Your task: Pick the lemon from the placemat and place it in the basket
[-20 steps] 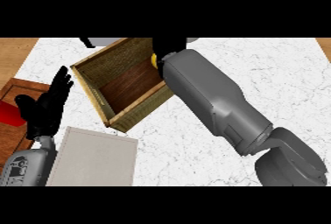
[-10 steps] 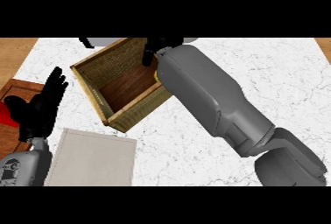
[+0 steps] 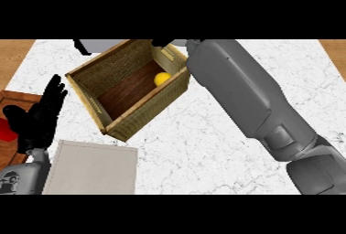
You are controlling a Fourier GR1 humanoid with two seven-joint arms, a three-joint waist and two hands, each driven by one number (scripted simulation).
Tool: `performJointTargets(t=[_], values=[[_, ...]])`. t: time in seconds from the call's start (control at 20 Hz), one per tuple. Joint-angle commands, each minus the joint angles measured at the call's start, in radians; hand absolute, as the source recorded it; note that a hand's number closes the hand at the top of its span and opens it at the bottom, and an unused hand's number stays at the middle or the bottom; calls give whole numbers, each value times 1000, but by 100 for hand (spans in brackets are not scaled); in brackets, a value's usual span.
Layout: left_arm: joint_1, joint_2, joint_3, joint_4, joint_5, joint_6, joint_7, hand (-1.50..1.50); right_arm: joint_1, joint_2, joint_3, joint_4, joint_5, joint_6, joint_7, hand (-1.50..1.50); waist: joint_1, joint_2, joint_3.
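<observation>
I am seeing the lemon [image 3: 162,78] lying inside the basket [image 3: 145,109] just below-left of my right hand [image 3: 164,43], whose fingers I cannot tell, while the left hand [image 3: 42,116] is resting open, far off.

Red object [image 3: 7,129] on wooden board [image 3: 15,98]

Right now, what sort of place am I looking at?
Probably a kitchen counter: a white marble-look worktop, a woven basket holding a lemon, and a grey placemat.
</observation>
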Motion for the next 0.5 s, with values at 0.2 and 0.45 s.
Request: performJointTargets(t=[0.2,0.45], values=[[-20,-9,8,22,-7,26,14,0,280,-177,-51,-425,-87,104,30,-150,-33,-5,-1],[26,4,0,-38,17,-17,13,0,468,-290,-106,-697,-140,163,28,-150,-10,0,-1]])
